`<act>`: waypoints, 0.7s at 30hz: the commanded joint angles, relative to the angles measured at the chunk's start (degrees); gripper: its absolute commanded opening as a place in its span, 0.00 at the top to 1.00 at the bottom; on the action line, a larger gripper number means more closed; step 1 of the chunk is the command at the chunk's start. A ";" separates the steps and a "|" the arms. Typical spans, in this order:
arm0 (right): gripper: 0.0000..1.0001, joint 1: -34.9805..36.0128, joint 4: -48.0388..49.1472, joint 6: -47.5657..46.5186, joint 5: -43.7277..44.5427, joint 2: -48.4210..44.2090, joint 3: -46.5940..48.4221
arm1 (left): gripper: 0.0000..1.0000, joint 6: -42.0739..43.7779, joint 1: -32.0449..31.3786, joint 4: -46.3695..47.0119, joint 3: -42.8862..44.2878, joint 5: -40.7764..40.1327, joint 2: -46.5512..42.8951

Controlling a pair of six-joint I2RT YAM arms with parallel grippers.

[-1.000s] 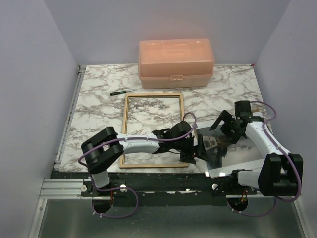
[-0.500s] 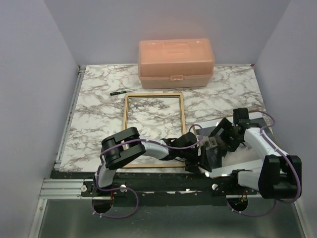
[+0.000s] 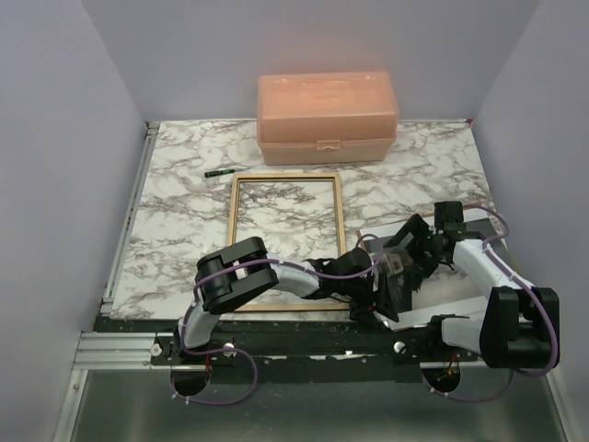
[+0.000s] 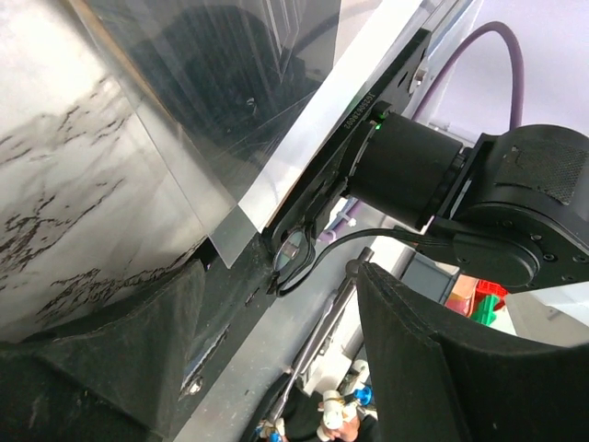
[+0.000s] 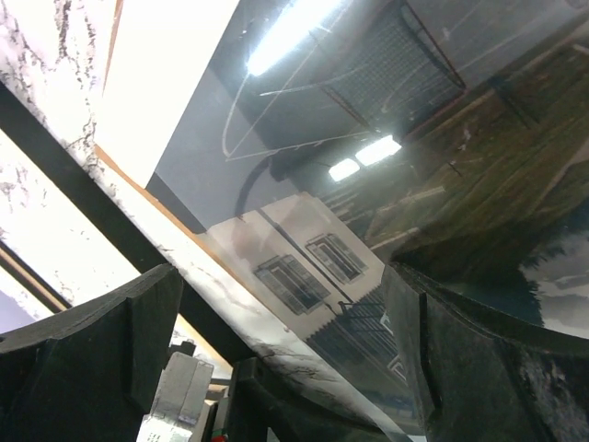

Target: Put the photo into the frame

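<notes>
The task has barely begun. The frame (image 3: 285, 174) lies flat in the middle of the tabletop (image 3: 184, 203), light-wood back upward, and the marble pattern shows through its opening, so nothing is seated in it yet. The photo (image 5: 313, 262) is not in it: it lies to the right of the frame and nearer the arm bases, picture side up, its white building and glossy grey landscape plain in the right wrist view.

Both arms are gathered over the print, just off the frame's near right corner. The left hand (image 4: 281, 304) sits low at the photo's near edge with its fingers spread. One corner of the white border lies just ahead of the gap, and nothing is pinched between them. The right hand (image 3: 406, 261) hovers over the picture surface, fingers fully apart, holding nothing.

Nearly all of the job is left, as I judge it: get a hold on an edge of the print, lift it, carry it across to the frame, square it with the opening and lay it flat inside.
</notes>
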 commanded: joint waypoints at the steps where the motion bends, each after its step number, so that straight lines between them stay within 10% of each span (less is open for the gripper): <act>1: 0.00 -0.11 1.88 0.50 -2.04 1.70 -2.77 | 0.33 -1.70 -0.27 2.68 -2.30 -0.84 1.96; 13: 0.00 -0.15 -2.45 0.88 -3.60 -5.60 -2.82 | 0.53 -2.53 -0.90 6.88 -3.01 -2.52 2.84; 21: 0.00 -0.14 -5.74 0.51 -4.76 -8.77 0.52 | 0.92 -2.04 -1.00 7.71 -3.25 -2.94 2.64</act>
